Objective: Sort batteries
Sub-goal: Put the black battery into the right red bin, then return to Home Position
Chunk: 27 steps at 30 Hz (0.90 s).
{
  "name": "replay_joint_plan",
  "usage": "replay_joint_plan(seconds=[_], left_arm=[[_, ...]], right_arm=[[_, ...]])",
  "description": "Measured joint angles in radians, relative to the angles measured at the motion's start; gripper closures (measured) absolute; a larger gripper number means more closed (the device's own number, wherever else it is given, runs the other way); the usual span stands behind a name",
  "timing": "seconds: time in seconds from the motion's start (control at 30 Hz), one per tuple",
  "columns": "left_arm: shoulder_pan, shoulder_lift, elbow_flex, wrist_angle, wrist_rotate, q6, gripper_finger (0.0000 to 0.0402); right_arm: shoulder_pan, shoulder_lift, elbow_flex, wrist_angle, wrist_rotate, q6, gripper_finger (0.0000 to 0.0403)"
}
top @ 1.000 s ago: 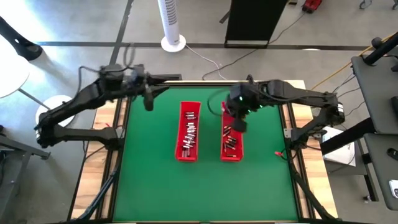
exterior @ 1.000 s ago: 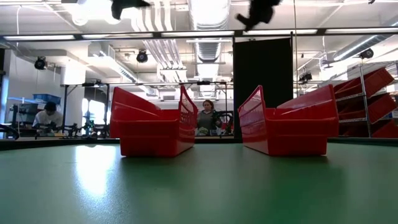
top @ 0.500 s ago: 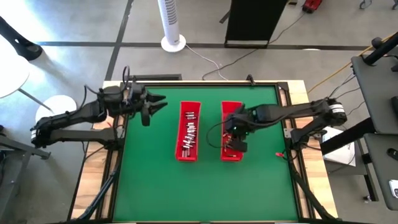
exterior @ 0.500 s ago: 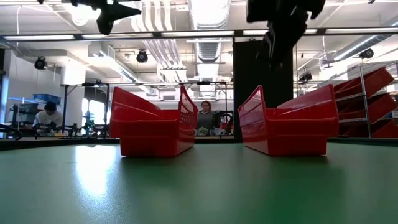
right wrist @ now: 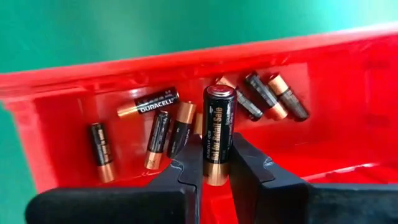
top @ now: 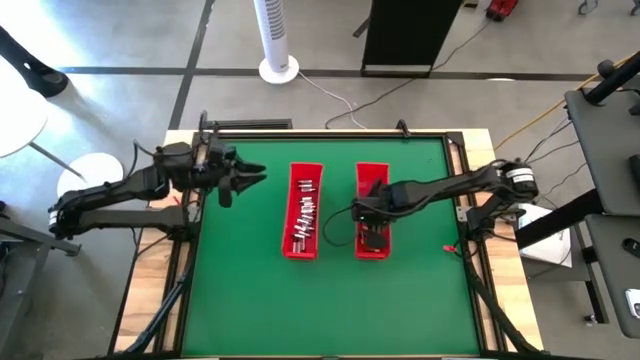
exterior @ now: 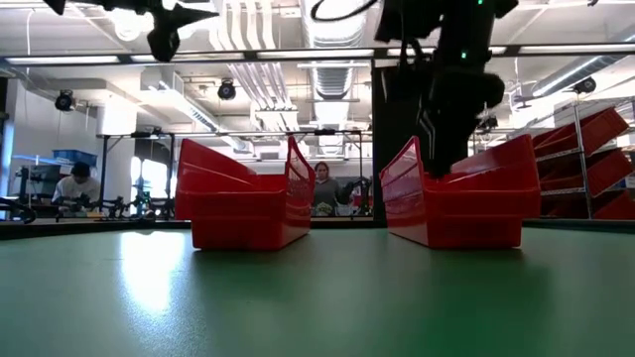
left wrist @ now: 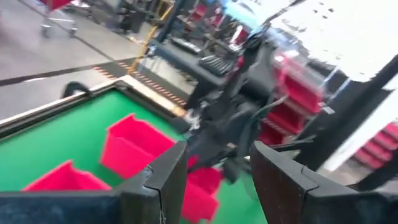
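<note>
Right wrist view: a black-and-copper battery [right wrist: 219, 134] is clamped upright between the fingers of the right gripper [right wrist: 214, 163], just above the right tray [top: 372, 176], where other batteries [right wrist: 163, 126] lie loose. More are seen in the left tray [top: 305, 210]. The left gripper [top: 243, 177] is held open and empty above the table's left edge.

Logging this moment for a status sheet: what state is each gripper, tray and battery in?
Right gripper: shut on a black-and-copper battery, above the right red tray.
Left gripper: open, empty, beside the table's left edge.
Left red tray: holds silvery batteries.
Loose dark-and-copper batteries: lying in the right tray.
</note>
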Motion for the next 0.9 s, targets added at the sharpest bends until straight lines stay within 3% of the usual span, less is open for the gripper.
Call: replay_joint_plan(seconds=[0.17,0.3,0.47,0.57,0.7,0.9], left_arm=[[0.001,-0.031,0.012,-0.016,0.100,-0.065,0.0246],[0.001,-0.027,0.010,-0.090,0.125,-0.165,0.0246],[-0.001,-0.025,0.010,-0.165,0.169,-0.180,0.0246],[-0.001,-0.041,0.010,-0.162,0.160,-0.179,0.0246],[-0.002,-0.060,0.010,-0.231,0.067,-0.170,0.0246],[-0.001,-0.023,0.006,-0.306,0.053,-0.117,0.0246]], right_arm=[[0.000,0.047,-0.007,0.021,0.000,0.005,0.0364],[0.000,0.102,-0.011,0.032,0.001,-0.063,0.0363],[0.001,0.162,-0.011,0.035,0.001,-0.084,0.0331],[0.001,0.174,-0.010,0.033,0.003,-0.078,0.0306],[0.006,0.153,-0.001,0.014,-0.002,-0.070,0.0270],[0.030,0.046,0.108,-0.200,-0.001,-0.071,0.0216]])
